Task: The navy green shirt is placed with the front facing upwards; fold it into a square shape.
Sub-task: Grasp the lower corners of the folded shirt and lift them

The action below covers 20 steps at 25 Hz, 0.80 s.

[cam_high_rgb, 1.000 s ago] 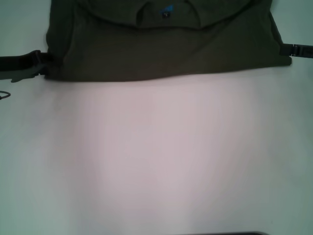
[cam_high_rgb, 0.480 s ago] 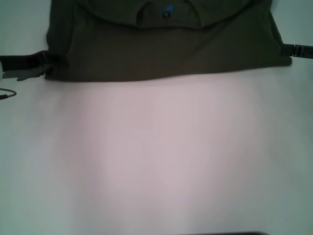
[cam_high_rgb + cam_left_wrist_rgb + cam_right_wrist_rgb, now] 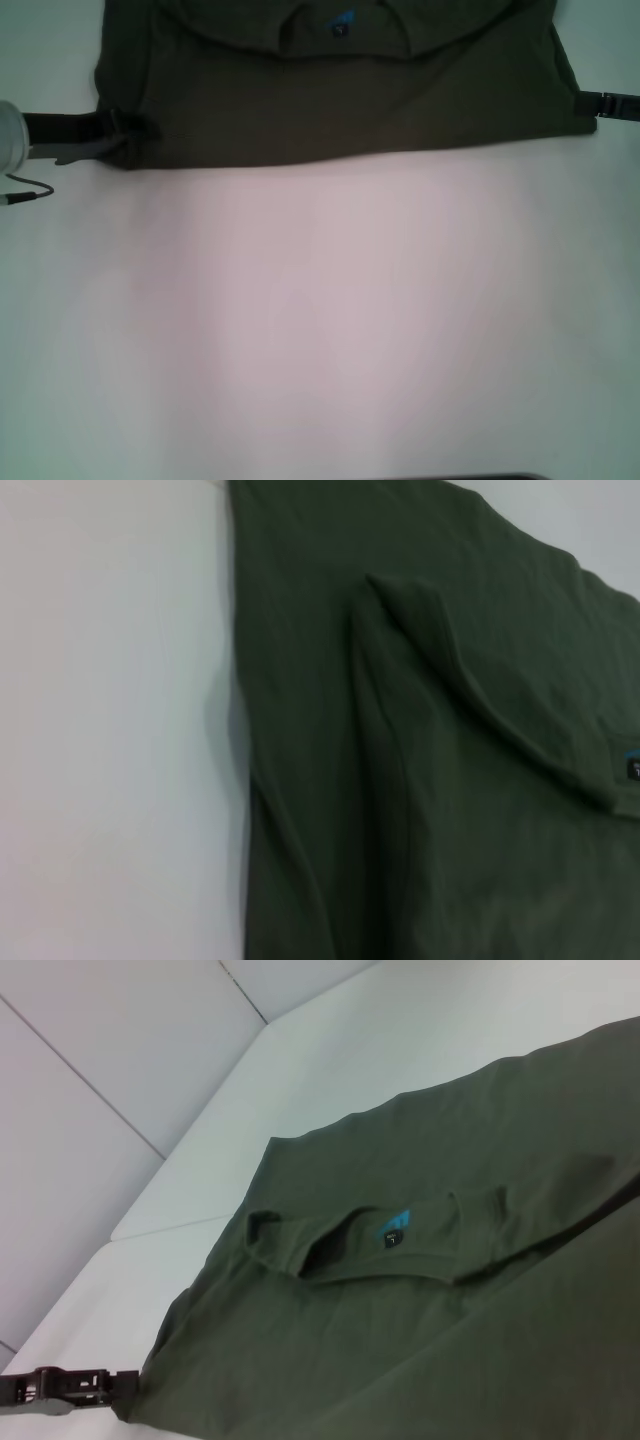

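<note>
Now we see the navy green shirt (image 3: 340, 100) folded on the white table (image 3: 330, 330), our left gripper (image 3: 128, 138) part open at its near left corner, our right gripper (image 3: 592, 102) at its right corner, grip unclear.

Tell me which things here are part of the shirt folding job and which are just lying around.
Part of the job:
navy green shirt
left gripper at its near left corner
right gripper at its near right corner

Lying around:
nothing
</note>
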Tool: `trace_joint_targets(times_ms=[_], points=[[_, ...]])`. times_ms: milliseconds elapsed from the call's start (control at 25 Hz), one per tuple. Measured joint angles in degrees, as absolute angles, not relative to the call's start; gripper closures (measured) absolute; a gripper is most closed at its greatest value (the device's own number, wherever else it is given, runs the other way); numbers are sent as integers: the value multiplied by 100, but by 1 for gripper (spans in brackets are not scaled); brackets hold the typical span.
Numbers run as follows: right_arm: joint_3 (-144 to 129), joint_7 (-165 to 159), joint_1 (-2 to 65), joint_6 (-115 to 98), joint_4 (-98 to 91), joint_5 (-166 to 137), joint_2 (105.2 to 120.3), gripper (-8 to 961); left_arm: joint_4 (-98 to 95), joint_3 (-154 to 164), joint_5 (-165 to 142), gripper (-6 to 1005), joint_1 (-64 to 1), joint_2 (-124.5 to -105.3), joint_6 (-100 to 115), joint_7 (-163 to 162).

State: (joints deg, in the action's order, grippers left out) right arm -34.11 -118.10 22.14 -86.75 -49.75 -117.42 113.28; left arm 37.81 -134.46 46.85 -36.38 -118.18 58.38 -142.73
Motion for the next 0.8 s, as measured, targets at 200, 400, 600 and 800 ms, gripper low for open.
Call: trace_joint_targets(times_ms=[200,400,600,800], points=[[-3410,-11812,2214,-8674,-4974,-11742,11333,37,3800,-13438,4480,467,-3705,-11829,5813,-14282],[-3410,-11830,2201,-8675,-4974,-11731,11336,38,3958,-13494,4455,468,-3655,-11840,5798,-14312],[-3410,-11852,2197,-8711,-4975,-11712,11336,38,4135,-13481,4450,469,-3551,-11841,5866,-14447],[-3410,-11859,2201,-8726,-4974,-11707,11337,38,4278,-13507,4443,470,-3400,-11812,5999,-14698]])
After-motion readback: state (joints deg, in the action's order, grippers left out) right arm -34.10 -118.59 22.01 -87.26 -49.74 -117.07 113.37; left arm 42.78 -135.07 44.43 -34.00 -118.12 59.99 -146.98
